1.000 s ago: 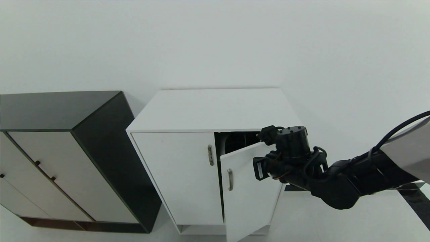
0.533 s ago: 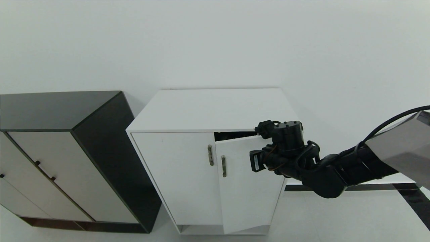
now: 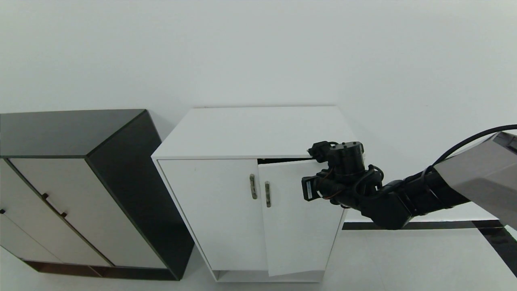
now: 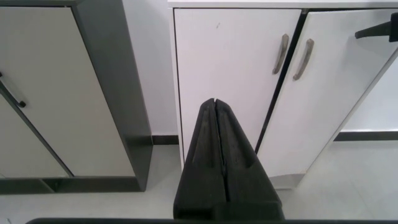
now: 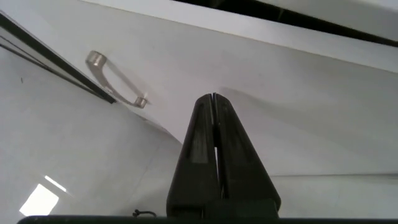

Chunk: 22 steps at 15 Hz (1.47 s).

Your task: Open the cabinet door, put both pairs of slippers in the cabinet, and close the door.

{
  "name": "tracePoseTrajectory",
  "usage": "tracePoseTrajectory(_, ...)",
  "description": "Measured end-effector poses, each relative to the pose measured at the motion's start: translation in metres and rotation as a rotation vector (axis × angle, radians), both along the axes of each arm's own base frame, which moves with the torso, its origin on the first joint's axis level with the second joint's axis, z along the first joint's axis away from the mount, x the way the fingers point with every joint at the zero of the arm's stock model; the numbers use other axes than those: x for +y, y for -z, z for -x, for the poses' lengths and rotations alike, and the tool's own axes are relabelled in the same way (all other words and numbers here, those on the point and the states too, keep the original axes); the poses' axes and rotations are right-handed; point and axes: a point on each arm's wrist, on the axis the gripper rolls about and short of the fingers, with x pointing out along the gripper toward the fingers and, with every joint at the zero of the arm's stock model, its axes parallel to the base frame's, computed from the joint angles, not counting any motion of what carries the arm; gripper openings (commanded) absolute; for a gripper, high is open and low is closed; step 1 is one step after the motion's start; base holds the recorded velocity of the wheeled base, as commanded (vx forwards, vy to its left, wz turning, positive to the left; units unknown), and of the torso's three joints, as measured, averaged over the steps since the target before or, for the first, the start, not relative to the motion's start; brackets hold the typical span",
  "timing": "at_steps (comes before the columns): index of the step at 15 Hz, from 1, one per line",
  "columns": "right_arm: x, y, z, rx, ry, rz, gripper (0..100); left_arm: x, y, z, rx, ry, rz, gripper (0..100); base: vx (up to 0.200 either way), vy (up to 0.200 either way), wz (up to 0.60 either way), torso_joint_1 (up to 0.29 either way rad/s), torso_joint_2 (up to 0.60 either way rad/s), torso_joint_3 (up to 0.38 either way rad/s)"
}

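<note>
The closing step is in hand, and I judge the slippers are already inside: the door [image 3: 299, 218] on the cabinet [image 3: 258, 129] sits nearly flush, with a thin dark gap [image 3: 282, 160] showing under the cabinet's top edge. The right gripper [image 5: 214, 102], fingers pressed together on nothing, has its tips at the door's face near its top hinge-side corner; the left gripper [image 4: 214, 106], likewise closed and empty, hangs well back from the cabinet's front. Next calls for a short, straight push until the door sits level with the other door [image 3: 210, 210]
</note>
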Motion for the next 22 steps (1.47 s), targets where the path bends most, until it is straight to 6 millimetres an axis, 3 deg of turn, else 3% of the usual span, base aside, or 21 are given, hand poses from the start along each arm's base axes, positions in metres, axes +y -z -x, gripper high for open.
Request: tracePoseTrajectory(22, -0.001, -0.003, -0.021, 0.008, 0.032, 0.004, 0, 0.000, 0.000, 0.000, 0.000, 0.000, 0.000, 0, 0.000, 0.000, 0.00, 0.000, 0.00, 0.000)
